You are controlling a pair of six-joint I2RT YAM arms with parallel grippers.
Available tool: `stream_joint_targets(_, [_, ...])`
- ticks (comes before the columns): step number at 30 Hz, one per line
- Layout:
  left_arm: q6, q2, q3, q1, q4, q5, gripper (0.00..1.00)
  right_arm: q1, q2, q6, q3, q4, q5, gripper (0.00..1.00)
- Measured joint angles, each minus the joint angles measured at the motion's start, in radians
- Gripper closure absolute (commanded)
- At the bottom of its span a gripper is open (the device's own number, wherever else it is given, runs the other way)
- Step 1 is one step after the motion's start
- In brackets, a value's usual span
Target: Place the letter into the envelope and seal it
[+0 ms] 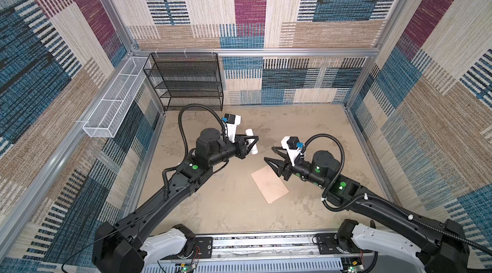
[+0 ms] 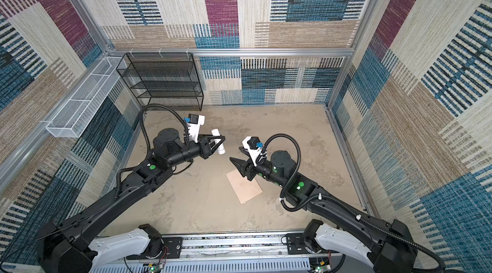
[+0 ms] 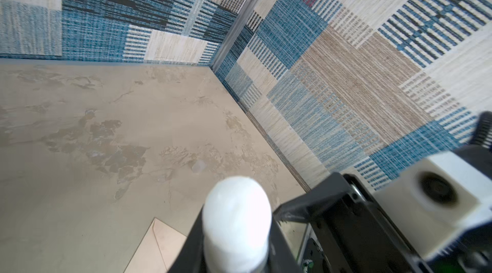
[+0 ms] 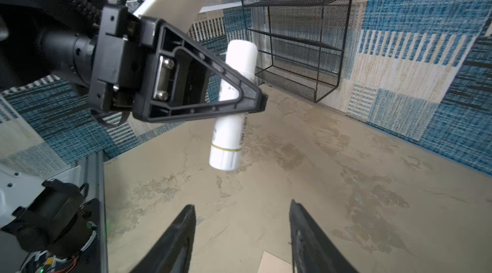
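Note:
The peach-pink envelope (image 1: 269, 185) (image 2: 243, 187) lies flat on the table in both top views, and a corner shows in the wrist views (image 3: 157, 247) (image 4: 274, 263). The letter is out of view. My left gripper (image 1: 254, 142) (image 2: 221, 143) (image 3: 237, 234) hangs above the table's middle, shut on a white cylindrical tube (image 1: 250, 133) (image 3: 237, 205) (image 4: 227, 138) that sticks out both sides of the jaws. My right gripper (image 1: 268, 153) (image 2: 235, 153) (image 4: 241, 203) is open and empty. It hovers over the envelope's far corner, facing the left gripper with a gap between them.
A black mesh shelf rack (image 1: 186, 80) (image 4: 300, 32) stands against the back wall at the left. A white wire basket (image 1: 114, 104) hangs on the left wall. Patterned walls enclose the tan table (image 1: 229, 210) on three sides.

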Motion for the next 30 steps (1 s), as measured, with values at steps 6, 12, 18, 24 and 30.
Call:
stream_joint_targets(6, [-0.013, -0.002, -0.052, 0.006, 0.151, 0.251, 1.0, -0.105, 0.085, 0.11, -0.038, 0.16, -0.396, 0.45])
stream_joint_targets(12, [-0.037, -0.028, -0.086, 0.006, 0.254, 0.357, 1.0, -0.134, 0.178, 0.29, -0.047, 0.388, -0.636, 0.45])
stream_joint_targets(18, [-0.045, -0.031, -0.106, 0.006, 0.298, 0.382, 1.0, -0.135, 0.212, 0.377, -0.018, 0.507, -0.736, 0.49])
stream_joint_targets(24, [-0.075, -0.017, -0.12, 0.006, 0.358, 0.396, 1.0, -0.137, 0.231, 0.42, -0.012, 0.536, -0.753, 0.53])
stream_joint_targets(30, [-0.106, 0.009, -0.12, -0.001, 0.41, 0.401, 1.0, -0.136, 0.251, 0.443, -0.003, 0.553, -0.752, 0.61])
